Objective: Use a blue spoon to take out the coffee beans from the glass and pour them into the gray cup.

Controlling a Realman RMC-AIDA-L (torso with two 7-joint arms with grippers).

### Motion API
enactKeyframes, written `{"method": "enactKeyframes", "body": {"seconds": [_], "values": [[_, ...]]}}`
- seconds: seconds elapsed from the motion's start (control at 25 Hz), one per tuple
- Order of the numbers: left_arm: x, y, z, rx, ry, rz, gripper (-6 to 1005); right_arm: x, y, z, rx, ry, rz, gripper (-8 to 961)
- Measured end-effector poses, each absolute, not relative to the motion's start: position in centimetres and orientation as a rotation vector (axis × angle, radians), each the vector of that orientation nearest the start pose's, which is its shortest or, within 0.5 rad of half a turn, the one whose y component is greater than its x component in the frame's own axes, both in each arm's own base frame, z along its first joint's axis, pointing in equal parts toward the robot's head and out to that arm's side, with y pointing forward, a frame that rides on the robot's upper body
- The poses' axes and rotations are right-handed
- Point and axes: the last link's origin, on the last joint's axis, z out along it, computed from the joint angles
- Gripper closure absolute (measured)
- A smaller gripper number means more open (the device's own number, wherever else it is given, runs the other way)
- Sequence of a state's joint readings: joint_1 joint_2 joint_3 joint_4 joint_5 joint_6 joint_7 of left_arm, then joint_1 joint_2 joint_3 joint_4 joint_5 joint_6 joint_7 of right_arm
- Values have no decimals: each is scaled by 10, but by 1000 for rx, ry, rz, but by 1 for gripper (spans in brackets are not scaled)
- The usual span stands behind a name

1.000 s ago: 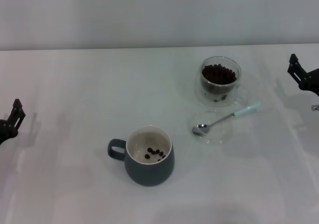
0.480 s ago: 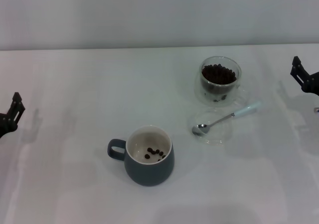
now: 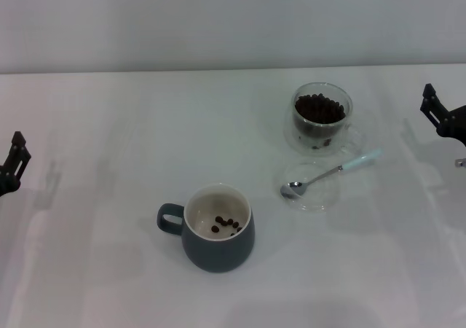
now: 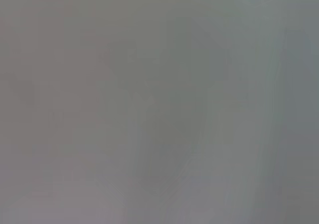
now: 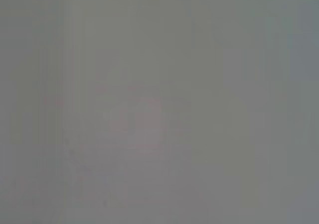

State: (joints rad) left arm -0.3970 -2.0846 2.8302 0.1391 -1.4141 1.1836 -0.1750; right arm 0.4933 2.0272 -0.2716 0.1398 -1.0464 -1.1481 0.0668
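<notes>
I see the gray cup (image 3: 217, 228) nearest on the worktop (image 3: 109, 124), a few coffee beans (image 3: 226, 224) inside. Beyond it, the blue spoon (image 3: 331, 172) rests across a clear dish (image 3: 309, 186), then the glass (image 3: 322, 116) of beans. Left claw (image 3: 12, 164) and right claw (image 3: 441, 114) sit at the worktop's edges; I cannot tell either one's finger state.

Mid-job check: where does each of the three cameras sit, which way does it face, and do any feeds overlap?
Head view: above, looking forward and down at the gray cup, glass and blue spoon; left gripper and right gripper at the edges.
Left wrist view: only blank surface, no fingers.
Right wrist view: the same.
Shared: the wrist views both show featureless surface.
</notes>
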Motion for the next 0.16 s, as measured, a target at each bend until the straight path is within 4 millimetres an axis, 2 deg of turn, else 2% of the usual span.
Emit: {"method": "enactKeyframes", "body": {"seconds": [0.16], "values": [[-350, 301, -27, -1567, -670, -666, 238, 363, 327, 1, -1547, 585, 514, 79]]}}
